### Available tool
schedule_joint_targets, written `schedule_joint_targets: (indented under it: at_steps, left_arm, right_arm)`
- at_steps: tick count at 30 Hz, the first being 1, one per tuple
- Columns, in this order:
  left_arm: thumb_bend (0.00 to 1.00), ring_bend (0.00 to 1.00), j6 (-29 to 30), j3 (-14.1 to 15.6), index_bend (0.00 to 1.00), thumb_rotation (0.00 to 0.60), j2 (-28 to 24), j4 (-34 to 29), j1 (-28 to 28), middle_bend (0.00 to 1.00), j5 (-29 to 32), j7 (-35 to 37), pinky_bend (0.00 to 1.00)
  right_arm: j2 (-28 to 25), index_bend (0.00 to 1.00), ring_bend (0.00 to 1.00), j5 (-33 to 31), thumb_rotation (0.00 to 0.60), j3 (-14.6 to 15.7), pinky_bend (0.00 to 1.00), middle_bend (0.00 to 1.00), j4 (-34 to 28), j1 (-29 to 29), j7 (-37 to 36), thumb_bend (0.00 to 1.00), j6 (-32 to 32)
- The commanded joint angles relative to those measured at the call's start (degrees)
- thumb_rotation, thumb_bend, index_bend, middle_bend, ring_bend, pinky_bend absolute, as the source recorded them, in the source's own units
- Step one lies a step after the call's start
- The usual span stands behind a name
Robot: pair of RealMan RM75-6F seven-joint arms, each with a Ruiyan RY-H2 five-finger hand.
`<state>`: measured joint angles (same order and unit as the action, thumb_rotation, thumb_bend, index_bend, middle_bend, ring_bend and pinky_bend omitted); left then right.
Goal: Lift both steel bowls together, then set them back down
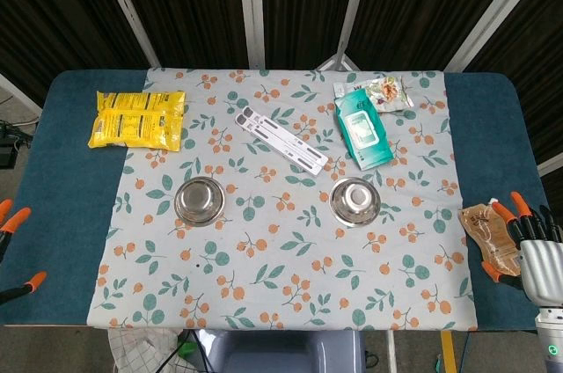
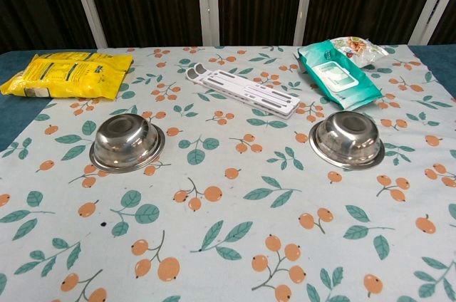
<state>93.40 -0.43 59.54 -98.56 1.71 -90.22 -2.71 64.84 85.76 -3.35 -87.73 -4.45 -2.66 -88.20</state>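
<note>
Two steel bowls lie upside down on the floral cloth, well apart. The left bowl [image 1: 199,201] [image 2: 128,142] and the right bowl [image 1: 355,201] [image 2: 348,138] are both empty and untouched. My left hand [image 1: 11,221] shows only as orange-tipped fingers at the left edge of the head view, spread, holding nothing, far from the left bowl. At the table's right front edge my right hand [image 1: 530,245] has its fingers apart and holds nothing, far to the right of the right bowl. Neither hand appears in the chest view.
A yellow packet [image 1: 138,118] [image 2: 68,74] lies at the back left. Between and behind the bowls lies a white slotted strip [image 1: 281,139] [image 2: 244,89]. Back right are a green wipes pack [image 1: 362,129] [image 2: 337,76] and a snack packet [image 1: 387,91]. A brown sachet [image 1: 486,230] lies by my right hand.
</note>
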Motion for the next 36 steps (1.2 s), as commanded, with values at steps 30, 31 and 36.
schedule_joint_targets:
  at_steps: [30, 31, 36]
  left_arm:
    - [0.04, 0.0, -1.01, -1.46, 0.09, 0.6, 1.14, 2.43, -1.12, 0.0, 1.18, 2.29, 0.12]
    - [0.04, 0.0, -1.14, -1.51, 0.09, 0.6, 1.16, 2.47, -1.15, 0.0, 1.37, 2.21, 0.12]
    - [0.04, 0.0, -1.75, -1.76, 0.08, 0.6, 1.29, 2.57, -1.34, 0.0, 2.31, 1.67, 0.12]
  right_arm:
    - [6.16, 0.12, 0.07, -13.84, 0.6, -7.77, 0.0, 0.01, -5.9, -21.51, 6.58, 0.02, 32.66]
    - [6.74, 0.12, 0.07, -15.41, 0.6, -8.25, 0.0, 0.01, -5.99, -22.66, 8.08, 0.02, 33.99]
    - [9.8, 0.12, 0.07, -24.12, 0.6, -10.25, 0.0, 0.01, -5.83, -28.27, 15.6, 0.02, 39.14]
